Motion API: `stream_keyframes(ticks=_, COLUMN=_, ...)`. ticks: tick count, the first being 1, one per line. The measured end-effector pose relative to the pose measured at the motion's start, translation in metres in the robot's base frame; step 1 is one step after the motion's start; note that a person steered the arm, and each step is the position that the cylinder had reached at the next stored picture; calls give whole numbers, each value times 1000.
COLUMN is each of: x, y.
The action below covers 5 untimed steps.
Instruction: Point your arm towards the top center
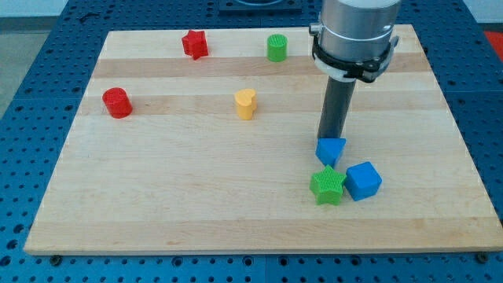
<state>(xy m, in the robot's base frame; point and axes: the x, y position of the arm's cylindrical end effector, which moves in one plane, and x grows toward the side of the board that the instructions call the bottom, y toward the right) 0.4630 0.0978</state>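
Note:
My dark rod comes down from the arm's grey wrist at the view's upper right. My tip (330, 139) sits right behind a blue block with a pointed front (331, 150), touching or nearly touching its top edge. A green star block (327, 185) lies just below it, and a blue cube (363, 180) sits to the star's right. Toward the view's top are a red star block (194, 43) and a green cylinder (277, 47). A yellow heart-shaped block (246, 103) sits left of my tip. A red cylinder (117, 102) is at the far left.
The blocks lie on a light wooden board (196, 196) that rests on a blue perforated table (31, 94). The arm's grey wrist (355, 35) hangs over the board's top right part.

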Motion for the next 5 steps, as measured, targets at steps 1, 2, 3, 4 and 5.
stream_keyframes(ticks=1, x=0, y=0)
stream_keyframes(ticks=2, x=5, y=0)
stream_keyframes(ticks=3, x=-29, y=0)
stream_keyframes(ticks=4, x=-87, y=-25)
stream_keyframes(ticks=5, x=-141, y=-84)
